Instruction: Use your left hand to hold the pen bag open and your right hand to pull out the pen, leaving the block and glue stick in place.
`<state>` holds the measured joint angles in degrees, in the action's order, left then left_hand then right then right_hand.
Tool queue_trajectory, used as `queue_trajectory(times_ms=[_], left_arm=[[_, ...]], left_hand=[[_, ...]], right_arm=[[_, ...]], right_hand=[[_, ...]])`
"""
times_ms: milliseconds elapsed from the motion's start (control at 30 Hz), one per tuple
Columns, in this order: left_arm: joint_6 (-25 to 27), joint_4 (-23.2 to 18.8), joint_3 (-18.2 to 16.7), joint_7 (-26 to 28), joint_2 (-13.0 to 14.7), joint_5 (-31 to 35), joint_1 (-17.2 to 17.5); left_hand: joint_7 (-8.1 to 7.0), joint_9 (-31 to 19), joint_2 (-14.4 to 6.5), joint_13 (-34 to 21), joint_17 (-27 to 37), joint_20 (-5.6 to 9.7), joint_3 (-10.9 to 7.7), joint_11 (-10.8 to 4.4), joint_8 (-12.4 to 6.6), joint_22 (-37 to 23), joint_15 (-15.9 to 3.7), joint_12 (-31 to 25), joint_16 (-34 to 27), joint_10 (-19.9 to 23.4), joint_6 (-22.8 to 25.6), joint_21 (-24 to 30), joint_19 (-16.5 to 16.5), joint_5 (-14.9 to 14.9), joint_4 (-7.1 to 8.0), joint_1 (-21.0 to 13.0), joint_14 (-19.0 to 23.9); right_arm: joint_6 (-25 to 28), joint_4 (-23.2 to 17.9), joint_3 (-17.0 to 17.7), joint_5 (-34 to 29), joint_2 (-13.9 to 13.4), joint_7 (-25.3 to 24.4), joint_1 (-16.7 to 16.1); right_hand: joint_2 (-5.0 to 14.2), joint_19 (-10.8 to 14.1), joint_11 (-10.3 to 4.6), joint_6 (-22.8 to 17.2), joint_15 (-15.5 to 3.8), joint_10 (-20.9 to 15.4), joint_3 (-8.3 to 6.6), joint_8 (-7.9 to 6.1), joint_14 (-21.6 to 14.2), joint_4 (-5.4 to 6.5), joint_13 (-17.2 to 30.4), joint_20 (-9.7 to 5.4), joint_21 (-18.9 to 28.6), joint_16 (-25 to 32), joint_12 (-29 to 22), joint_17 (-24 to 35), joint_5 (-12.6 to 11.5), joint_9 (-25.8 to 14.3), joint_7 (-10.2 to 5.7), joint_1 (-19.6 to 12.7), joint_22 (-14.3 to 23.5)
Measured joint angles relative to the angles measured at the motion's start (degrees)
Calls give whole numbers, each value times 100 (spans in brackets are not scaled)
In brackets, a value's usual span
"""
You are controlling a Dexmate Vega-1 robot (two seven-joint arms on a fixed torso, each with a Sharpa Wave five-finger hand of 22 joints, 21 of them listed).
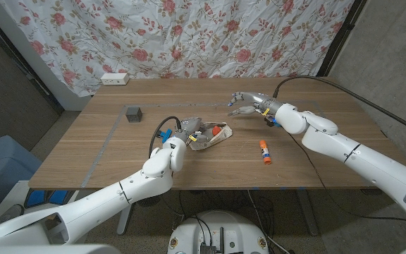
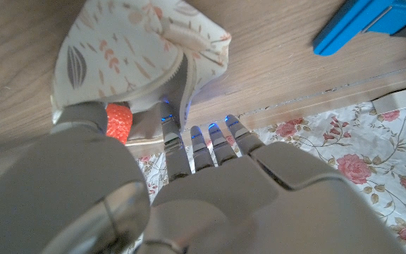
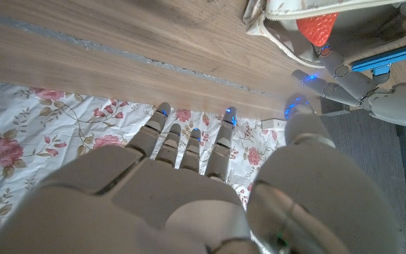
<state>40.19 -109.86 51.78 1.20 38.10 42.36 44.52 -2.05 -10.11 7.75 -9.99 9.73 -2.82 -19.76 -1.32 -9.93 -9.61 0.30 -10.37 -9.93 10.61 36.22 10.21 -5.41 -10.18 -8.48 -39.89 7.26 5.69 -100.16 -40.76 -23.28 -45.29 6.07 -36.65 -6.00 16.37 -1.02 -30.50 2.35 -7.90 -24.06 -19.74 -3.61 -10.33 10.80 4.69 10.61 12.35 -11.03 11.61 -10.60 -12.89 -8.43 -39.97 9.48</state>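
The pen bag [image 1: 210, 137], pale cloth with a leaf print, lies near the table's middle. My left hand [image 1: 187, 134] is part open at its near end, and its mouth gapes toward the right. An orange-red object [image 1: 218, 130] shows inside the mouth. The left wrist view has the bag [image 2: 139, 56] and the orange-red object [image 2: 118, 120] right at my fingers. My right hand [image 1: 249, 104] hovers beyond the bag to the right, fingers apart and holding nothing. The right wrist view shows this hand [image 3: 189, 190] apart from the bag [image 3: 287, 17]. A short orange glue stick with a white label [image 1: 264, 152] lies on the table right of the bag.
A dark block [image 1: 133, 113] stands on the table left of the bag. A white power strip [image 1: 115, 78] lies at the table's far left edge. The flowered curtain [image 1: 210, 35] hangs behind. A black cable [image 1: 344, 88] runs along my right arm.
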Motion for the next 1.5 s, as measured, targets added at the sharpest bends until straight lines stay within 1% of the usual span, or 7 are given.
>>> queue_trajectory(times_ms=[100,367,500,1000,1067,1167,1500], left_arm=[[-43,21,0,14,-7,0,0],[-161,88,0,30,-25,0,-14],[-216,116,0,31,-38,0,-26],[-279,206,24,39,-99,50,-40],[-279,211,24,47,-103,59,-36],[-279,215,24,63,-108,67,-20],[-235,214,7,124,-118,83,45]], left_hand=[[0,0,0,0,0,-1,0,0,0,0,0,0,0,0,0,0,-1,0,0,0,0],[-20,0,0,0,0,-2,0,0,0,0,0,0,0,0,-20,0,-2,0,0,0,0],[-20,0,0,0,0,-33,0,0,0,0,0,0,0,0,-20,0,30,-22,0,0,0],[-21,-2,0,0,0,-32,-1,0,-26,0,-31,0,0,1,-20,0,31,-22,0,0,-31],[-20,-2,0,0,0,-14,-1,0,-26,0,-31,0,0,1,-20,0,49,-22,0,0,-30],[-20,-2,-5,0,0,-14,-1,0,-26,0,-31,0,0,1,-20,0,49,-22,0,5,-31],[-20,-2,-30,0,0,-14,20,0,-26,0,-31,-24,0,1,-19,0,48,-22,-20,30,-30]], right_arm=[[36,-18,-43,-95,30,48,33],[80,-41,-141,-287,89,210,112],[99,-62,-181,-346,114,295,148],[195,-110,-288,-531,177,542,191],[204,-115,-308,-562,183,570,197],[211,-118,-336,-601,191,605,204],[214,-101,-435,-761,230,695,229]], right_hand=[[-9,0,0,-51,0,0,-7,-57,0,7,0,0,0,0,0,0,2,-4,-17,-8,0],[-8,0,0,-159,22,0,17,-106,-22,31,0,0,0,0,0,26,23,-31,-31,-8,0],[-8,0,0,-207,22,1,34,-168,-21,48,0,0,0,0,0,26,23,-30,15,-8,-1],[-55,22,0,-246,22,1,72,-211,-21,86,0,-22,0,0,0,53,23,-57,-7,39,-1],[-55,63,0,-246,22,1,72,-211,-21,86,0,-63,0,0,0,53,23,-57,-8,39,-1],[-55,61,0,-246,22,1,72,-211,-20,86,0,-61,0,0,0,53,23,-57,-8,39,-2],[-55,62,0,-330,-20,1,72,-278,-62,86,0,-62,0,45,0,53,22,-84,-29,39,-2]])
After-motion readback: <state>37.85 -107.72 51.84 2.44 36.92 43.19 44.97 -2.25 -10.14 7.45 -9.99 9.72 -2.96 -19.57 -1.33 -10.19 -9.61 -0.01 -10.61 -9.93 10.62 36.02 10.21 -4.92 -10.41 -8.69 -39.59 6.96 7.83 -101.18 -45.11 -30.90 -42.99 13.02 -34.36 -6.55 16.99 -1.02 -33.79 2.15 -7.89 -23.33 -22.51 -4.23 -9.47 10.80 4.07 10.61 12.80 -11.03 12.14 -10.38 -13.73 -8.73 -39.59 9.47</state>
